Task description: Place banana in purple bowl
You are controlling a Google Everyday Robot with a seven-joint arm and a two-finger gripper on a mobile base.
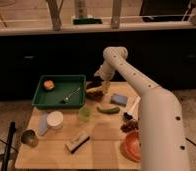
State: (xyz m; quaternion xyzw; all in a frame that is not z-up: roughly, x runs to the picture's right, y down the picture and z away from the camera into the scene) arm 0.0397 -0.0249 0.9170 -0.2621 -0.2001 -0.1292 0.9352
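The banana (95, 90), short and yellow with brown patches, lies across the top of the purple bowl (92, 95), a small, almost black bowl just right of the green tray. My gripper (98, 83) is directly above the banana's far end, very close to it or touching it. Whether it holds the banana does not show. The white arm reaches in from the lower right.
A green tray (43, 99) holds an orange (49, 84) and a spoon (71, 94). Also on the wooden table: a green cup (84, 113), a green curved vegetable (108, 109), a blue sponge (119, 99), a white cup (54, 120), a metal cup (29, 137), a snack bar (77, 141) and an orange-red bowl (131, 146).
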